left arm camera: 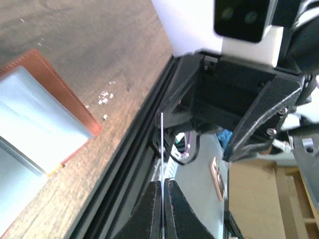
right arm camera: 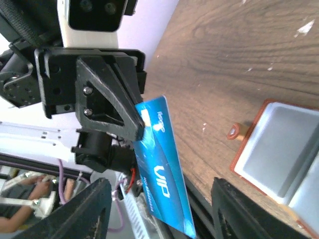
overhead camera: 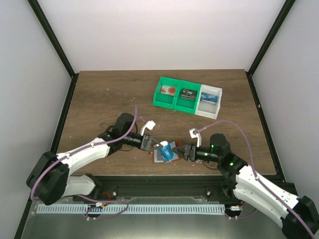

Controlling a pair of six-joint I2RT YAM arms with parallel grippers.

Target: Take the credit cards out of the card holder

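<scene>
A blue credit card [overhead camera: 167, 151] hangs in the air between the two grippers, just above the table's near edge. My left gripper [overhead camera: 155, 145] is shut on one end of it. In the left wrist view the card [left arm camera: 162, 149] shows edge-on as a thin line pinched between the fingertips of that gripper [left arm camera: 163, 183]. My right gripper [right arm camera: 160, 186] is open, its fingers standing apart on either side of the card [right arm camera: 162, 169] without touching it. The reddish-brown card holder [overhead camera: 158, 159] lies open on the table under the card, pale pockets up [right arm camera: 284, 159].
At the back right stand two joined green bins [overhead camera: 173, 103] and a white bin [overhead camera: 209, 110]. A white card with a red mark [overhead camera: 169, 91] lies in the left bin and other cards lie in the two beside it. The black rail [left arm camera: 124, 164] runs along the near edge.
</scene>
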